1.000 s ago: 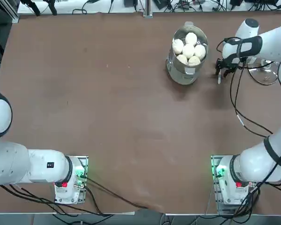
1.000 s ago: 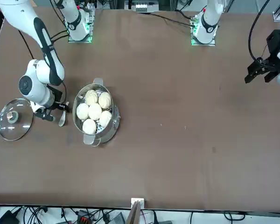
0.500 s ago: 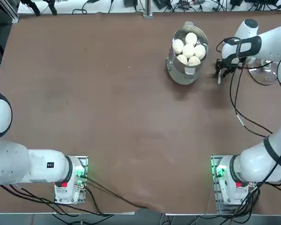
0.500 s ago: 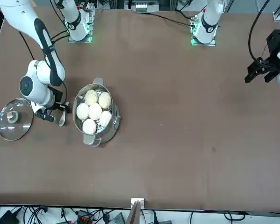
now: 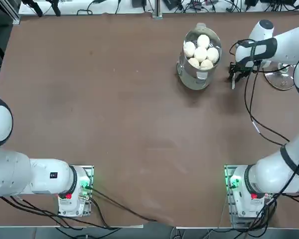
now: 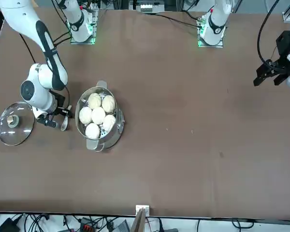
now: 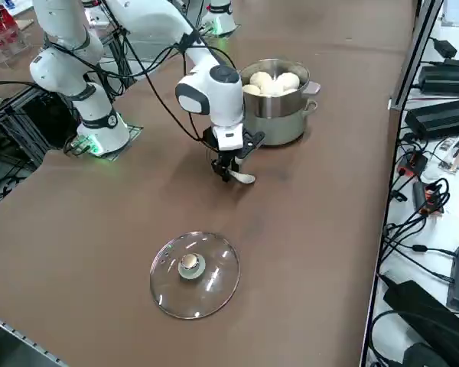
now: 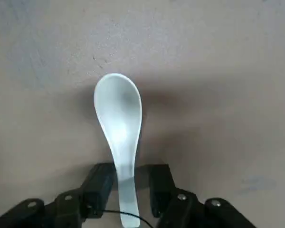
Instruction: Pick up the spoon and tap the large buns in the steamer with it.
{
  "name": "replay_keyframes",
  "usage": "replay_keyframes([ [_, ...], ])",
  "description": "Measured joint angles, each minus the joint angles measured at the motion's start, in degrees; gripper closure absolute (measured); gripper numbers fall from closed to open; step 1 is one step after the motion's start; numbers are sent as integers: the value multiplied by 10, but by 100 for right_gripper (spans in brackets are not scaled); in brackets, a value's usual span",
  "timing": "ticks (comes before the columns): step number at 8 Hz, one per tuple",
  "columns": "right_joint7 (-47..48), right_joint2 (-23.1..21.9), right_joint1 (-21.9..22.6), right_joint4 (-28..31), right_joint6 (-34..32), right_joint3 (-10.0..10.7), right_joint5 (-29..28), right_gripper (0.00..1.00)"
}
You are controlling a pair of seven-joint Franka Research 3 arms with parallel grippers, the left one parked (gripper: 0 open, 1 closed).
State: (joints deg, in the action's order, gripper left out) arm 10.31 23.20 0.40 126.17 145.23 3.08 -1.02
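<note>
Since a second ago the right gripper (image 8: 127, 187) has sunk a little toward the bench (image 5: 114, 114) and its fingers have drawn in; the pot, lid and spoon lie where they did. The two black fingers (image 8: 100, 183) now stand narrow on either side of the spoon's handle, very close to it, though whether they already press it cannot be told.

The spoon (image 8: 118, 126) is a small, smooth, white soup spoon with a glazed ceramic look, an oval bowl and a short tapering handle. It lies flat on the matte brown bench, between the steamer (image 5: 199, 62) and the glass lid (image 7: 194, 274). Its long axis runs from the handle, set between the fingers, out to the bowl, which points away from the gripper. In the side view the bowl sticks out beyond the fingers.

The steamer is a round, shiny metal pot with tall sides and small side handles. Inside it sit the large buns (image 5: 201, 52), six smooth, round, white ones clustered close together. The lid is flat, round and clear, with a knob at its centre.
</note>
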Motion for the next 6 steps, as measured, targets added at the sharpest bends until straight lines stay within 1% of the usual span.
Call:
replay_keyframes([
  [2,0,1,1,-1,0,0,0,53],
  [5,0,1,2,-1,0,0,0,55],
  [6,0,1,2,-1,0,0,0,58],
])
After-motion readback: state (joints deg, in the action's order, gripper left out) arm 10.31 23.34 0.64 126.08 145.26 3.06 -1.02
